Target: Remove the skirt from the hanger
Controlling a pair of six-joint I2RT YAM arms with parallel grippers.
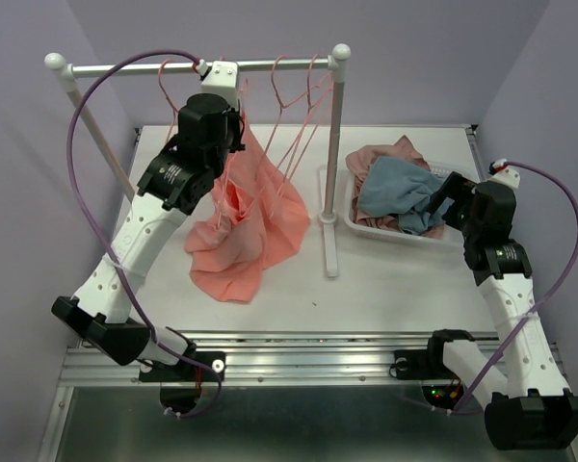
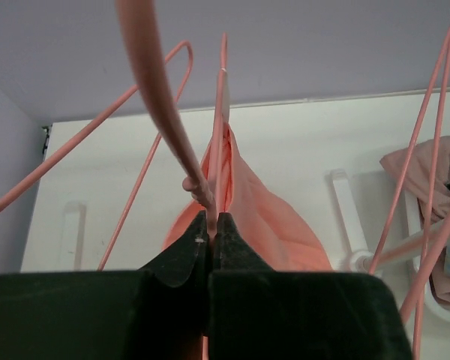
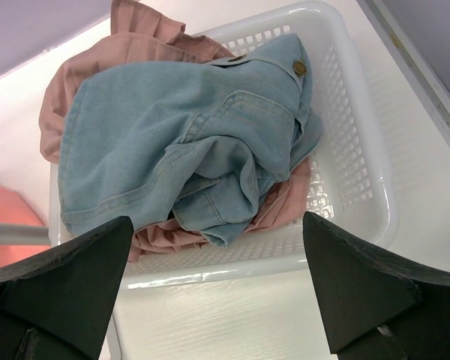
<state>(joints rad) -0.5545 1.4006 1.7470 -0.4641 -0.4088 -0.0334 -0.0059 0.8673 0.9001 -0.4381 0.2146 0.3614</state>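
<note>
Left end effector clamped on hanger, skirt just beyond; right end effector open

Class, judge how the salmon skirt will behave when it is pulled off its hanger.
Probably floppy: the skirt hangs in loose folds, its hem pooled on the table. Likely light, since a thin wire hanger carries it.

One skirt, two other garments, one basket

Hangers tight L+R of skirt
</note>
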